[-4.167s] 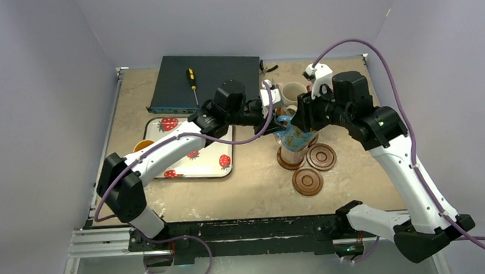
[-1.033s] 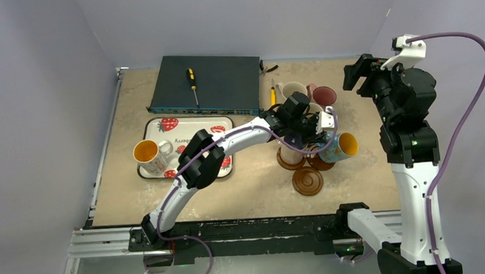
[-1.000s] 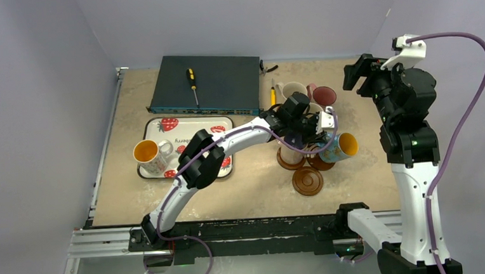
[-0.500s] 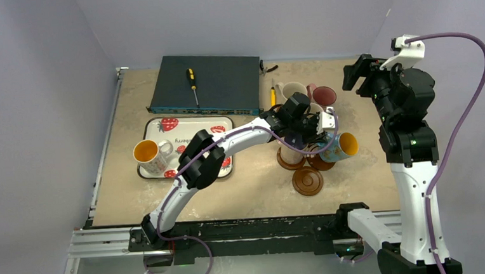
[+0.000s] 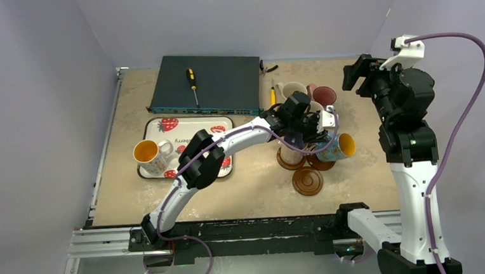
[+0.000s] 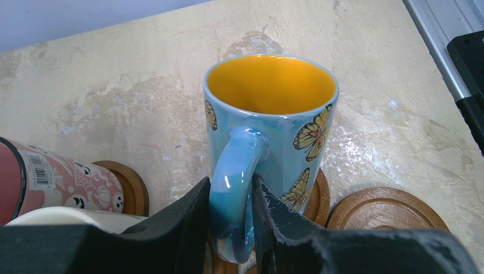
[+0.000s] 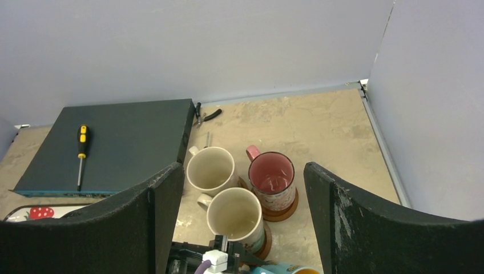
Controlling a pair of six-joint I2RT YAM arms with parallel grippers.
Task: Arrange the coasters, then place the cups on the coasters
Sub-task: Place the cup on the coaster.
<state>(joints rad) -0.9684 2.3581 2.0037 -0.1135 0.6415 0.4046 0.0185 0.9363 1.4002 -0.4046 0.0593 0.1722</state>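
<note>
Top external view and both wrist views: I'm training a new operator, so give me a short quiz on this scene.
1. True or false: the right gripper holds a mug.
2. What lies on the dark flat box? A yellow-and-black screwdriver, B coaster, C spoon.
3. Which part of the blue butterfly mug sits between the left gripper fingers?
Key: 1 false; 2 A; 3 the handle.

Screwdriver [image 5: 191,83] on box [image 5: 224,81]; tray [image 5: 185,133] before it; 3 mugs [image 7: 211,169] right; butterfly mug [image 5: 335,147] nearer.
</note>
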